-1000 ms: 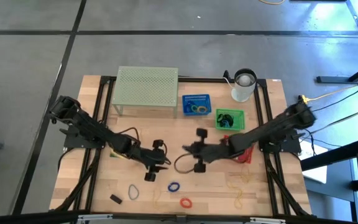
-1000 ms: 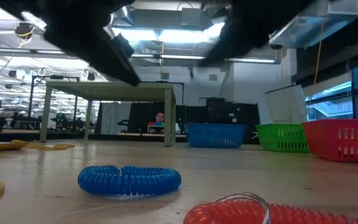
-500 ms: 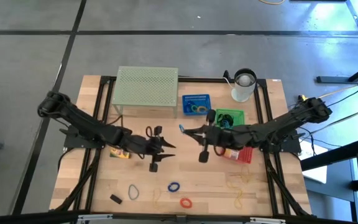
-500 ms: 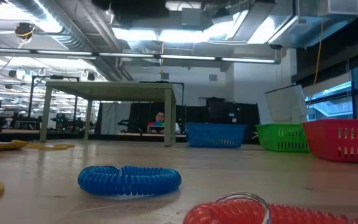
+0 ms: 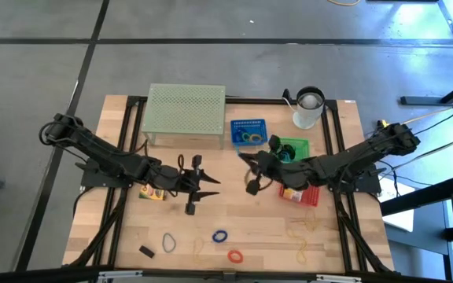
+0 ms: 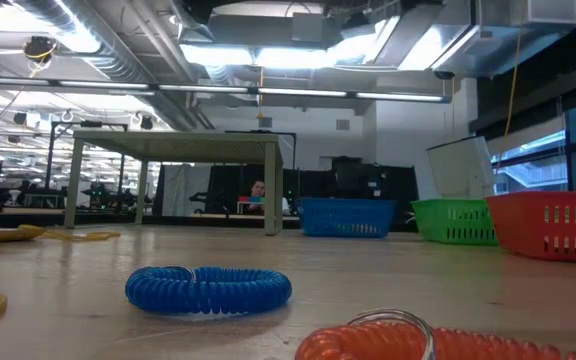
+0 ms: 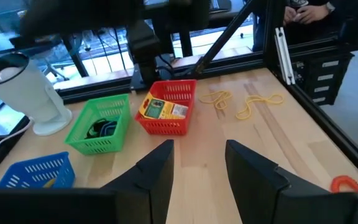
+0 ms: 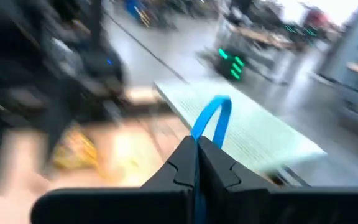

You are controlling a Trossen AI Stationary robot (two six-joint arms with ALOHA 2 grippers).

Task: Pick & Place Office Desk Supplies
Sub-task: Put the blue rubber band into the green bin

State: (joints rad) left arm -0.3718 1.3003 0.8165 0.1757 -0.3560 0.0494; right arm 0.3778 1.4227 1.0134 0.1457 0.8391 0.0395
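My right gripper (image 5: pixel 242 156) hovers above mid-table, near the blue basket (image 5: pixel 248 131), shut on a thin blue rubber band (image 8: pixel 213 118). My left gripper (image 5: pixel 209 183) hangs over the table's middle, open and empty; its fingers (image 7: pixel 197 168) point toward the red basket (image 7: pixel 166 109). Loose supplies lie flat near the near edge: a blue coil loop (image 5: pixel 221 236) (image 6: pixel 208 288), an orange-red coil loop (image 5: pixel 234 255) (image 6: pixel 408 342), a bluish loop (image 5: pixel 168 242), a black clip (image 5: pixel 146 251) and yellow bands (image 5: pixel 301 228). A yellow-green card box (image 5: pixel 152 193) lies under the left arm. My right gripper pinches the blue rubber band between its two shut fingers (image 8: pixel 213 165). The band's free loop (image 8: pixel 219 106) sticks out past the fingertips, lifted clear of the table. The fingers reach in from the table's right side.
Along the far side stand the pale green mesh stand (image 5: pixel 185 114), the blue basket with bands in it, a green basket (image 5: pixel 291 149) and the white cup (image 5: pixel 307 108). A red basket (image 5: pixel 301 194) holding a card box sits under the right arm. Bare wood lies between the arms.
Both arms have risen from the table and left the low view. My right gripper has carried the blue band toward the far edge, closer to the blue basket. My left gripper has moved up and toward the far edge. The loops on the table have stayed put.
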